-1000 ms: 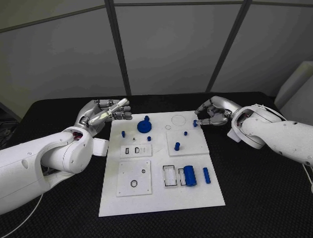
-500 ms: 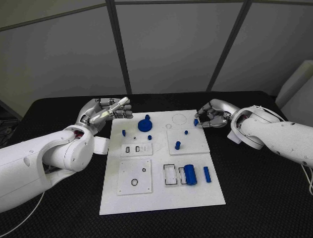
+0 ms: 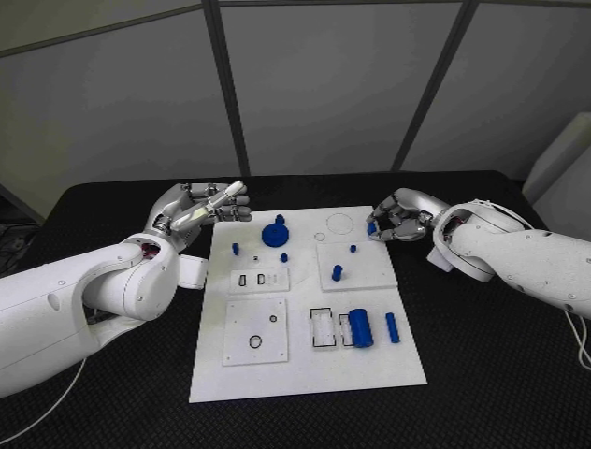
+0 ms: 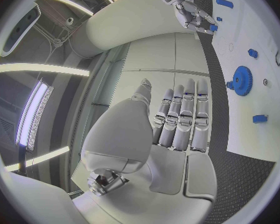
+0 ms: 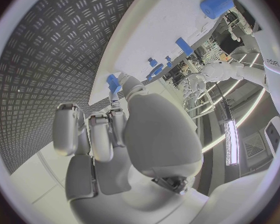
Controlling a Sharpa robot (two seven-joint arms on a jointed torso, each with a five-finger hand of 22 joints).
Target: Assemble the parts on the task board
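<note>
On the task board (image 3: 302,374), centre frame, you had most parts still loose: the blue gear (image 3: 274,236) upper centre, the cylinder (image 3: 362,328) and bar (image 3: 392,326) lower right. Your right hand (image 3: 398,218) pinched a small blue piece (image 3: 372,227) at the board's upper right edge; your left hand (image 3: 201,211), fingers straight and together, held nothing.

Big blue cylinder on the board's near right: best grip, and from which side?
Likely from above, fingers across its round sides at mid-length. The big blue cylinder lies flat on the task board, long axis running near-to-far. A slimmer blue piece lies close on its right, so little room there; keep the pinch narrow. The right hand already pinches a small part.
</note>
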